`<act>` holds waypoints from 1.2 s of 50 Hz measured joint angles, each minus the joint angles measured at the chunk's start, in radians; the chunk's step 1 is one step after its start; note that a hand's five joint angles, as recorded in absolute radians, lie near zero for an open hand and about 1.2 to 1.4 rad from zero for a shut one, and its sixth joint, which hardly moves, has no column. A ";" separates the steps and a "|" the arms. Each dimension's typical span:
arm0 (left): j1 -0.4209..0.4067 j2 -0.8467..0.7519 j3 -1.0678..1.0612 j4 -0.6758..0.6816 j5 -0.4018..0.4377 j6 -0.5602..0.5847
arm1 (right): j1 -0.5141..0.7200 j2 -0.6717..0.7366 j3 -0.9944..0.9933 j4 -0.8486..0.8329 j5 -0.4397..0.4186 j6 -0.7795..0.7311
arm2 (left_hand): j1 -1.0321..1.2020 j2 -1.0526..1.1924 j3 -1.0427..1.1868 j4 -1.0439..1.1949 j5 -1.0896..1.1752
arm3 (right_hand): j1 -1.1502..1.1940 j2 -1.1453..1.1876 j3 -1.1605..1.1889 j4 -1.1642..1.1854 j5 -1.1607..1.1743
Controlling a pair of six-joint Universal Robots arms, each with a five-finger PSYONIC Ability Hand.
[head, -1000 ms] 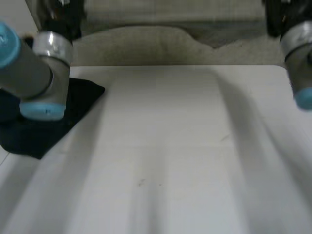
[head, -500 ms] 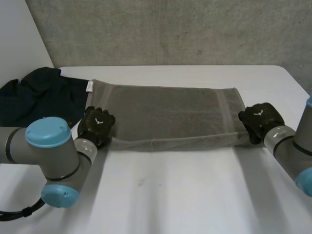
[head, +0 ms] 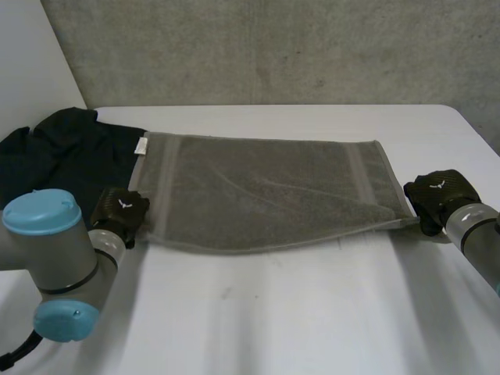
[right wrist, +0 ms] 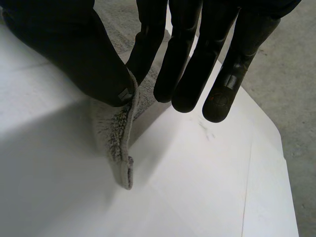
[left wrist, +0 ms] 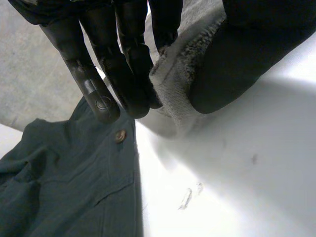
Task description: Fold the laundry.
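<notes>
Grey terry towel [head: 273,195] lies spread across far half of white desk [head: 312,312], long side running left to right. Left hand [left wrist: 123,59] at near left corner, fingers and thumb pinching towel edge. Right hand [right wrist: 74,49] at near right corner, thumb and one finger pinching cloth, other fingers straight. Dark buttoned garment [head: 62,152] crumpled just beside towel's left end.

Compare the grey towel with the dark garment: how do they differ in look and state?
The grey towel is pale and fluffy; the dark garment is smooth cloth with a button. The grey towel lies spread wide; the dark garment lies crumpled. The left hand and right hand each pinch a near corner of the grey towel; neither holds the dark garment. Both rest on the white table.
</notes>
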 measured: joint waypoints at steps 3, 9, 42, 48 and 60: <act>-0.010 0.054 -0.022 -0.048 0.007 0.003 | 0.000 -0.027 -0.002 0.052 -0.009 -0.019 | 0.000 0.000 0.000 0.000 0.000 | 0.000 0.000 0.000 0.000 0.000; -0.015 0.204 -0.093 -0.193 0.008 0.031 | -0.025 -0.110 0.008 0.259 -0.037 -0.174 | 0.000 0.000 0.000 0.000 0.000 | 0.000 0.000 0.000 0.000 0.000; -0.108 -0.049 0.296 -0.248 -0.032 0.064 | -0.024 0.076 -0.111 0.083 0.090 -0.407 | 0.000 0.003 0.004 0.005 0.000 | 0.014 0.000 0.000 0.000 0.000; -0.122 -0.237 0.522 -0.192 -0.075 0.091 | -0.004 0.189 -0.216 -0.044 0.126 -0.411 | 0.000 0.003 0.004 0.005 0.000 | 0.014 0.000 0.000 0.000 0.000; -0.131 -0.408 0.743 -0.159 -0.112 0.203 | 0.009 0.314 -0.372 -0.109 0.164 -0.410 | 0.000 0.003 0.004 0.005 0.000 | 0.014 0.000 0.000 0.000 0.000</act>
